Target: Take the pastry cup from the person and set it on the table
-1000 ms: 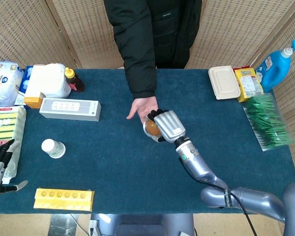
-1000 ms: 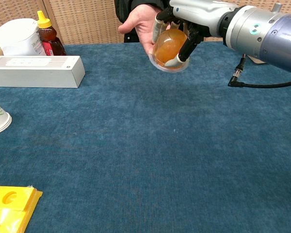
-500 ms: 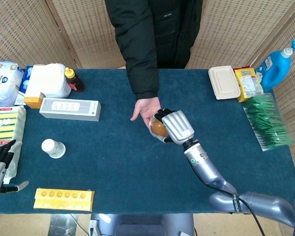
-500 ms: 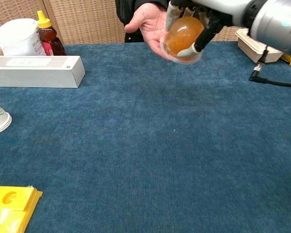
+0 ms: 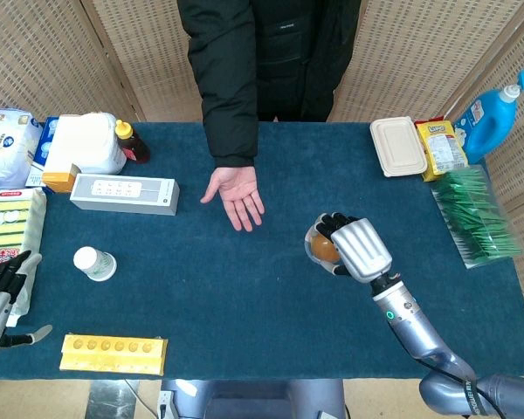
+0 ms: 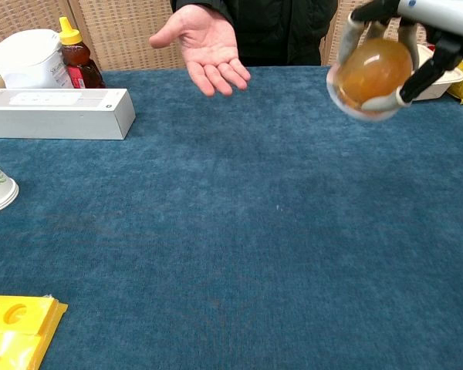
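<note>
The right hand (image 5: 358,248) grips the pastry cup (image 6: 373,71) (tilted sideways), well clear of the person's hand (image 5: 236,191), above the table (image 6: 231,231)

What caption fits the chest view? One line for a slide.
Right hand holds the pastry cup above the table, clear of the person's open palm.
</note>
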Controlling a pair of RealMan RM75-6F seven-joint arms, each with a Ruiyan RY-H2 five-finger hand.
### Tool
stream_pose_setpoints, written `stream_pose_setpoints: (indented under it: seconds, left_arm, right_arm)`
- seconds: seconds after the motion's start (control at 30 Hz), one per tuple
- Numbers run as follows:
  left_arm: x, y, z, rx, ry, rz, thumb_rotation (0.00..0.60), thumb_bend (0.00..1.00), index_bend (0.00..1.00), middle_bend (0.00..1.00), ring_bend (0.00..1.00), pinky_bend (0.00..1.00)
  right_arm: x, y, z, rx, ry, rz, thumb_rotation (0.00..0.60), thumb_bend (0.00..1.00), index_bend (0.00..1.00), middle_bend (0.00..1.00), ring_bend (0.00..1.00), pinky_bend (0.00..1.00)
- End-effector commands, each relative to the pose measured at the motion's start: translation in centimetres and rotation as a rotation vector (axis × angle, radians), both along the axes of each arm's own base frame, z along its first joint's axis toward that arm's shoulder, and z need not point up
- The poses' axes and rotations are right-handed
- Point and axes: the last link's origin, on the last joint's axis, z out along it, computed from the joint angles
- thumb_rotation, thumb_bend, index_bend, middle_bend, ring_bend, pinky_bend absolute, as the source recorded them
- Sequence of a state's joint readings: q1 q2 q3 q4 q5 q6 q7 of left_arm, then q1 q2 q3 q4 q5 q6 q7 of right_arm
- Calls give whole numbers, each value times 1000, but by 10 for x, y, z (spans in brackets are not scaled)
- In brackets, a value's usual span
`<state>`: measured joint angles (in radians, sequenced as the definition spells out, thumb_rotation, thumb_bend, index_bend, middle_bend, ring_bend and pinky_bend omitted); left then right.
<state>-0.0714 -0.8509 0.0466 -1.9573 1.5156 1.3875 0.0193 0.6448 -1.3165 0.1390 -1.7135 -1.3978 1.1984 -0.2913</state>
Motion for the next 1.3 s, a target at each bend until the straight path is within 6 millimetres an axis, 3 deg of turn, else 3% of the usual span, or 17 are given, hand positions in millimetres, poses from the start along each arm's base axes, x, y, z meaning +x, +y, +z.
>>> stream_pose_setpoints:
  seconds: [0.03,0.17,0.37,0.53,0.67,1.03,1.13,1.3]
  left_arm:
    - [0,-2,0,-2,-2,-4,600,88,0,0,0,39]
    - [-1,-3,1,-6,-1,-7,600,89,0,0,0,39]
    - [-1,-2,1,-10,-3,-6,600,89,0,0,0,39]
    - [-2,-1,2,-7,-6,-2,600,89,0,0,0,39]
    - [-2,0,1,-14,-4,-4,600,88,0,0,0,39]
    - [2,-5,-2,-27,2,-26,600,89,0,0,0,39]
    - [2,-7,-2,-32,5,-34,600,89,0,0,0,39]
    - [3,-8,-3,-34,6,-44,600,89,0,0,0,39]
  right_arm:
    - [-12,-4,-31,80,39,-43,600,388,480,488,490,606]
    - [-20,-14,-65,145,76,-95,600,390,481,488,490,606]
    - [-25,-22,-92,176,115,-139,600,387,461,478,472,601]
    - [-30,-23,-95,207,124,-163,600,336,179,318,358,532]
    - [-32,-20,-81,184,112,-143,600,317,70,186,294,492]
    - [-55,13,-10,80,92,-115,600,312,60,152,265,460]
    - [-80,31,19,27,103,-133,600,311,66,157,264,460]
    - [-116,50,49,-40,99,-99,600,255,114,197,274,462]
